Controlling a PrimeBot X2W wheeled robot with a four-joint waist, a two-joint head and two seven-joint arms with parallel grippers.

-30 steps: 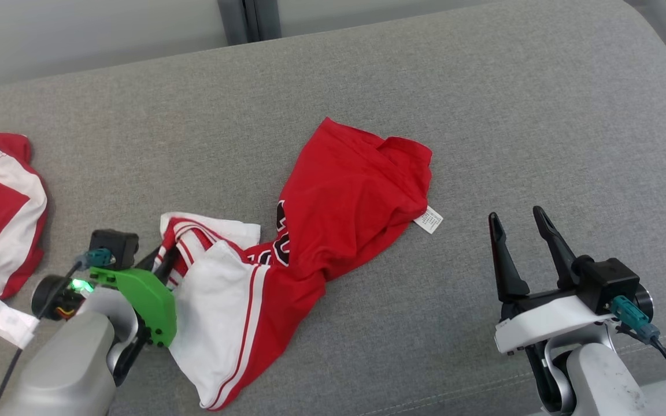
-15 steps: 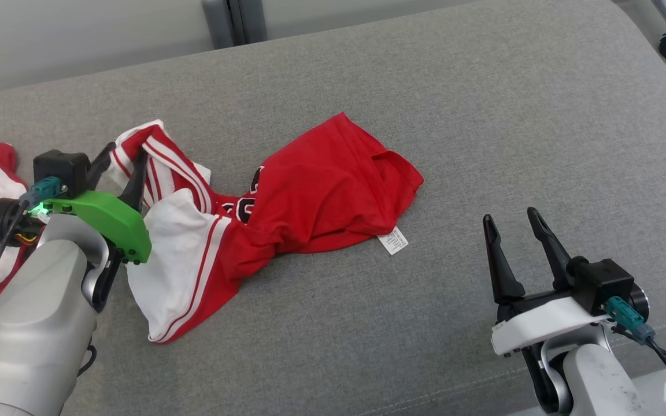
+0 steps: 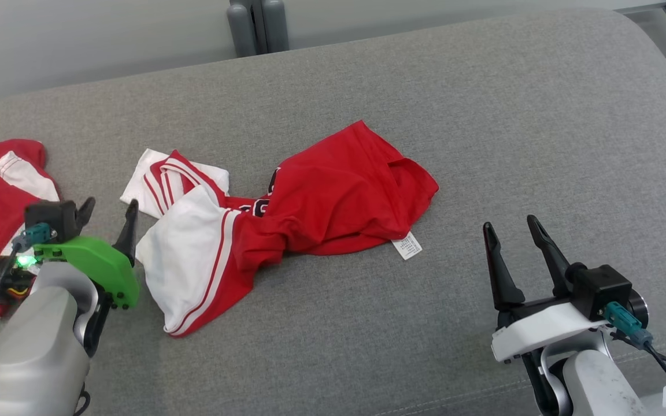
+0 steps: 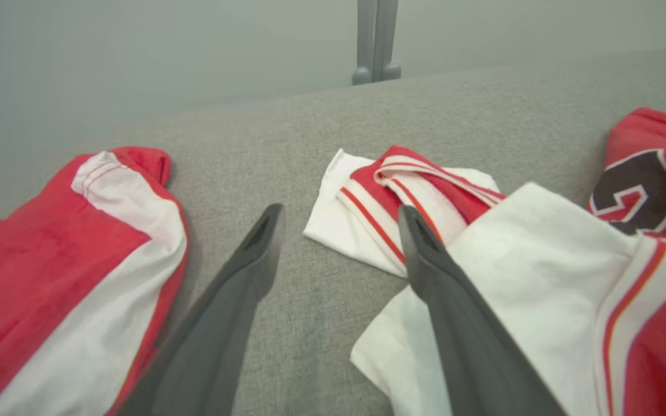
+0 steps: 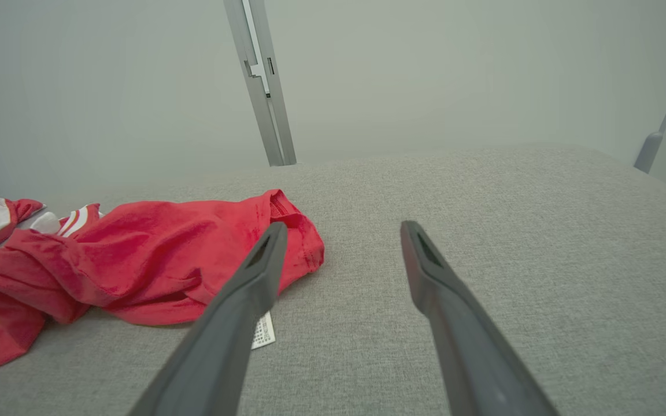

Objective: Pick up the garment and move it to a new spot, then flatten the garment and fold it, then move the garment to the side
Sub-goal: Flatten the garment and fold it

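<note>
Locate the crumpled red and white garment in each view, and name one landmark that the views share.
Head view: the garment lies left of centre on the grey cushion.
Left wrist view: its white, striped end sits at the right.
Right wrist view: its red part lies at the left.
Shared landmark: the grey post behind the cushion.

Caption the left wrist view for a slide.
Open left gripper over grey cushion; crumpled red-and-white garment at its right, another red garment at its left.
</note>
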